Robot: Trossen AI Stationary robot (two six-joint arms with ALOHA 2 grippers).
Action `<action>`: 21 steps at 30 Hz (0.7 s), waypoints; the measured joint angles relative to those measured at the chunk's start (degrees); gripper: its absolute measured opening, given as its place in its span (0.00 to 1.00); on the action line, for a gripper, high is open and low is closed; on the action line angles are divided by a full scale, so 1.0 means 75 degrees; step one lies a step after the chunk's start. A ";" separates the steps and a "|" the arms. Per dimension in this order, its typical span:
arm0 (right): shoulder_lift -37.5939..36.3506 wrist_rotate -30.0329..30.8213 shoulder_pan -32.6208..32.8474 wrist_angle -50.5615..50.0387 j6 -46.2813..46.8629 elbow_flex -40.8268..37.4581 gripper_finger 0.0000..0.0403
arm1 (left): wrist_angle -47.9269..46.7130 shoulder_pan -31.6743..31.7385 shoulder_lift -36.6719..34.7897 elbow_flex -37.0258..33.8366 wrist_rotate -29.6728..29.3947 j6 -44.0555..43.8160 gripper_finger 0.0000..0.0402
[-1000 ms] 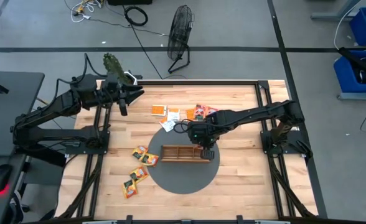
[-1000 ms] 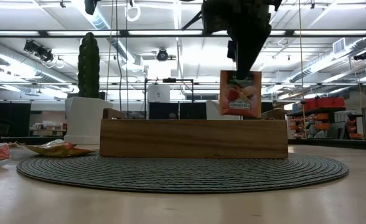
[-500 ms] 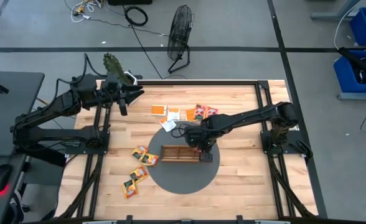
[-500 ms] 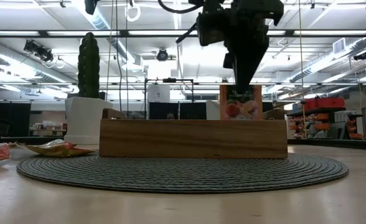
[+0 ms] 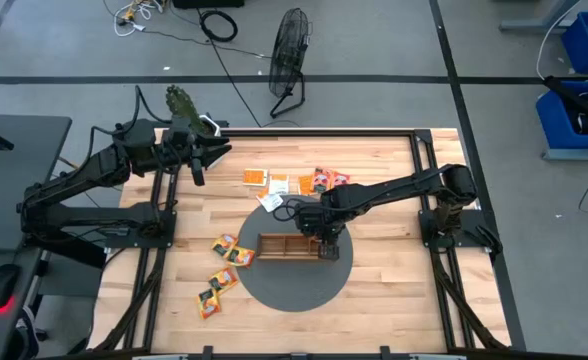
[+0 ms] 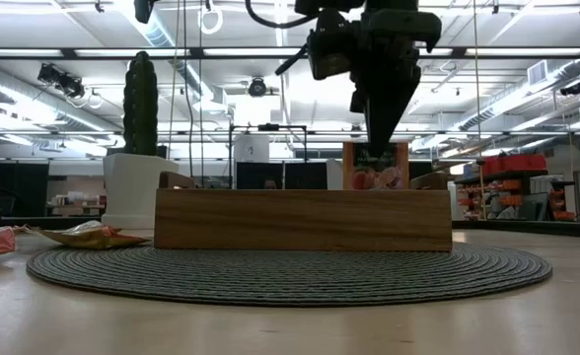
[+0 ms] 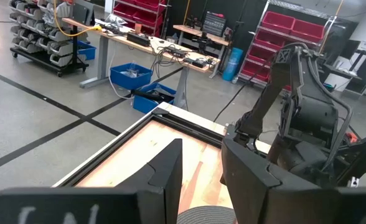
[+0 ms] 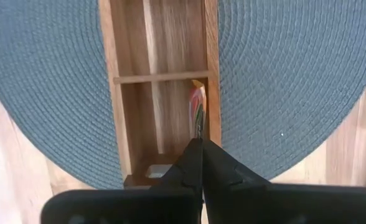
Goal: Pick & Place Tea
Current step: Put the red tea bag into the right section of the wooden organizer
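- While one sachet (image 6: pixel 374 166) is lowered on edge into the end compartment of the tray (image 5: pixel 297 246), the right gripper (image 5: pixel 326 238) is seen clenched on its top edge, jaws pressed together.
- No other sachet can be made out in the tray, so the task is judged barely begun.
- Several sachets remain on the bench (image 5: pixel 394 270): a far group (image 5: pixel 292 183) beyond the mat (image 5: pixel 294 290) and a near group (image 5: pixel 224 270) to the mat's left.
- Compared with a second ago, the held sachet is sunk deeper behind the tray wall, and the right gripper is lower.
- At the bench's far-left corner the left gripper (image 5: pixel 210 150) is held raised, jaws part open and empty, unmoved.
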 joint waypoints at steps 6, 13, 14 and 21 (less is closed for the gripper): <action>0.0086 0.0017 -0.0024 -0.0028 -0.0045 0.0003 0.00 | 0.0002 0.0000 0.0000 0.0000 0.0000 -0.0003 0.29; 0.0163 0.0015 -0.0035 0.0070 -0.0126 0.0000 0.08 | 0.0001 0.0000 0.0000 -0.0001 0.0000 -0.0003 0.29; 0.0163 0.0014 -0.0035 0.0113 -0.0171 0.0000 0.09 | -0.0003 -0.0002 0.0000 -0.0002 0.0000 -0.0001 0.29; 0.0160 0.0017 -0.0067 -0.0112 -0.0227 0.0000 0.24 | -0.0003 0.0000 0.0000 0.0000 0.0001 -0.0139 0.29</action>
